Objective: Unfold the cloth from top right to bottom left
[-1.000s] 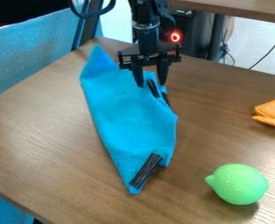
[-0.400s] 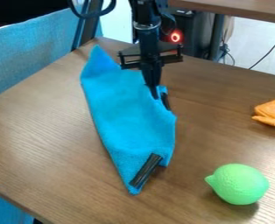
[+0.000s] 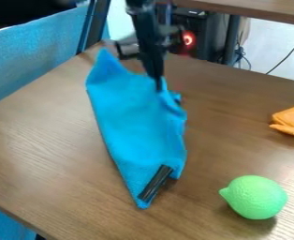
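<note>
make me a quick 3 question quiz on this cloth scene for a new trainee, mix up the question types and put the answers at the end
1. Multiple choice: where does the gripper meet the cloth, as seen in the view?
a) at its bottom tip
b) toward its upper right side
c) halfway down its left edge

2. True or false: the orange piece lies on the table, to the right of the cloth in the view.

3. Fill in the missing colour: the lemon-shaped piece near the lower right of the view is ____.

Key: 1. b; 2. true; 3. green
</note>
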Controlling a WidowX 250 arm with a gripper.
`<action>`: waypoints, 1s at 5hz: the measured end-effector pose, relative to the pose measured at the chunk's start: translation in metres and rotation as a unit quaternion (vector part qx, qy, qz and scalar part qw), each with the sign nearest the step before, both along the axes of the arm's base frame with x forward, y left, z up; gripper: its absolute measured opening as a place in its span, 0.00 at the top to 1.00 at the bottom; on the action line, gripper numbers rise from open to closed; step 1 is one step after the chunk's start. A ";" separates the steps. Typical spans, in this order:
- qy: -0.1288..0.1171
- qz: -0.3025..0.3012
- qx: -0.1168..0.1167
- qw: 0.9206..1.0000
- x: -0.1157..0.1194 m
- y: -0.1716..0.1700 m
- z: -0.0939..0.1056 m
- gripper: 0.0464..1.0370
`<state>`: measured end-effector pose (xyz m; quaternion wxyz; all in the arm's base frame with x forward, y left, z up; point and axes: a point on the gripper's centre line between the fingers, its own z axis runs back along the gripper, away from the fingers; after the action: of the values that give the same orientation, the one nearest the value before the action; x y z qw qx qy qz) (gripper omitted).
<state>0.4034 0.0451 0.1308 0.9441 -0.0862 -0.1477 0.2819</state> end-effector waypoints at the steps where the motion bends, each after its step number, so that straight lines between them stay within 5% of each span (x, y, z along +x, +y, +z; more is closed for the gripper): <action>1: -0.010 -0.025 -0.016 1.000 -0.019 0.015 0.008 1.00; 4: 0.047 -0.085 -0.024 0.995 -0.108 0.120 -0.017 1.00; 5: 0.045 -0.091 -0.028 0.994 -0.134 0.150 -0.017 1.00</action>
<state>0.2696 0.1954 0.1143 0.9687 -0.1131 -0.0890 0.2024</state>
